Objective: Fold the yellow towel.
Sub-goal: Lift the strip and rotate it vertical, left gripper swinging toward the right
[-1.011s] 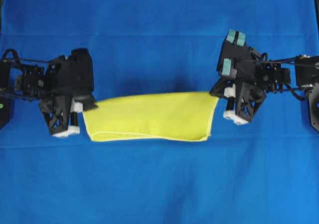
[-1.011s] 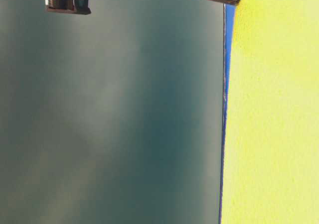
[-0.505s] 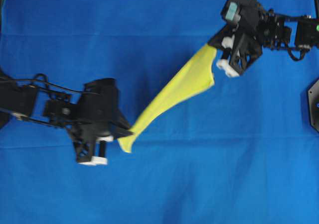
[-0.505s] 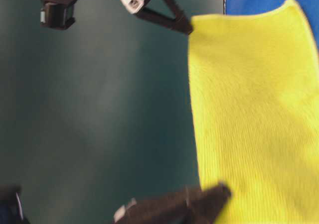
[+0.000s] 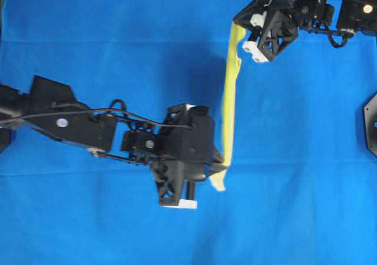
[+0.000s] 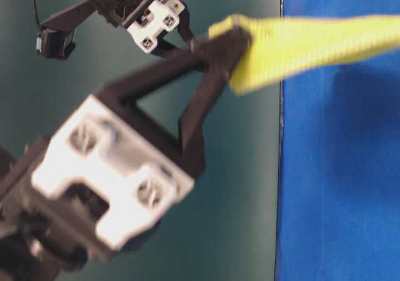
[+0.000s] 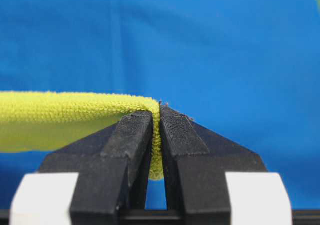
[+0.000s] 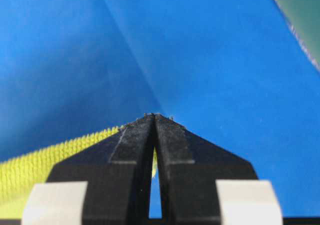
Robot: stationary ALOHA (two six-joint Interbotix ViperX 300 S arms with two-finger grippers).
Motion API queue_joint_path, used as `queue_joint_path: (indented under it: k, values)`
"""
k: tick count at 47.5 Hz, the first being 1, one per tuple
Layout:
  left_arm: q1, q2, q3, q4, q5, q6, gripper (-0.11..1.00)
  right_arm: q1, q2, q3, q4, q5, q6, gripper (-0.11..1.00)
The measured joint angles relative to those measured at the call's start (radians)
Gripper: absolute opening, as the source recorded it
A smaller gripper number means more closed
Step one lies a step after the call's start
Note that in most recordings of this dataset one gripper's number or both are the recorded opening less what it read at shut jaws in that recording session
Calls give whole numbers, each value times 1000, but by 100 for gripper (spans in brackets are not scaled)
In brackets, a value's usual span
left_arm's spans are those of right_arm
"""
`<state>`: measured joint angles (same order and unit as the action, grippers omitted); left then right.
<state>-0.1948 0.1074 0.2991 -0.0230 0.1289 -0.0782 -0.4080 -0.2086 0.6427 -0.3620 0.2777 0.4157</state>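
Note:
The yellow towel (image 5: 228,100) hangs stretched in the air between both grippers, seen edge-on from overhead as a narrow strip running from top to lower middle. My left gripper (image 5: 219,172) is shut on its near end; in the left wrist view the towel (image 7: 60,117) bends down between the black fingers (image 7: 131,135). At the top, my right gripper (image 5: 237,25) is shut on the far end, and a sliver of towel (image 8: 30,172) shows beside and between its closed fingers (image 8: 172,140). In the table-level view the towel (image 6: 312,44) runs right as a band from the left gripper (image 6: 234,40).
A blue cloth (image 5: 294,188) covers the whole table. The left arm (image 5: 70,121) reaches across to the middle of the table. A black mount (image 5: 371,123) sits at the right edge. A dark green backdrop (image 6: 237,187) lies beyond the table edge.
The left gripper has swung right to the table's middle with its towel end. The right gripper has moved up and left, turning the towel into a narrow, nearly vertical strip overhead.

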Motion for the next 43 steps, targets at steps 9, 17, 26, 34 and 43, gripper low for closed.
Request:
queue_joint_path:
  k: [9, 17, 26, 34, 43]
  values:
    - [0, 38, -49, 0, 0, 0, 4, -2, 8, -8, -6, -3, 0, 1]
    - [0, 66, -75, -2, -3, -2, 4, -2, 3, -5, -8, -5, 0, 1]
    - [5, 146, -147, -2, -37, 9, 4, -23, -75, 61, -8, -2, 0, 1]
    - [21, 242, -255, -2, -83, 41, 4, -49, -173, 140, -8, 28, 2, 1]
    - [28, 337, -356, -2, -133, 64, 4, -55, -236, 179, -8, 100, 0, 1]
